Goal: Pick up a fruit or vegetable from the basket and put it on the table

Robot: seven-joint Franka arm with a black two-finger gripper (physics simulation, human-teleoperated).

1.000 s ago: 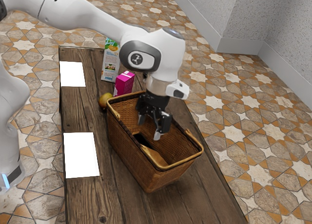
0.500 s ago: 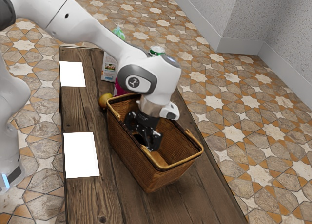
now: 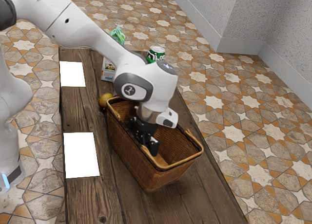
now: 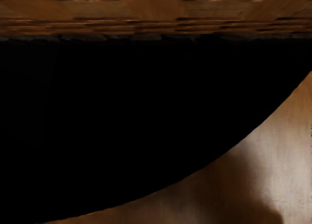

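As the basket [image 3: 127, 148] partly hides the pincer [image 3: 146, 138], apart or together — I can't tell.

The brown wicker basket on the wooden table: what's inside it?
Inside the basket, my black gripper reaches down. The wrist view shows a black, curved-edged shape; I can't tell what it is. The gripper and near wall hide part of the bottom.

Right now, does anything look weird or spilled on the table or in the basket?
Two flat white rectangles on the table look odd because they're completely blank. Inside the basket there's also a strange black patch with a curved edge; I can't tell what it is. I see no spill.
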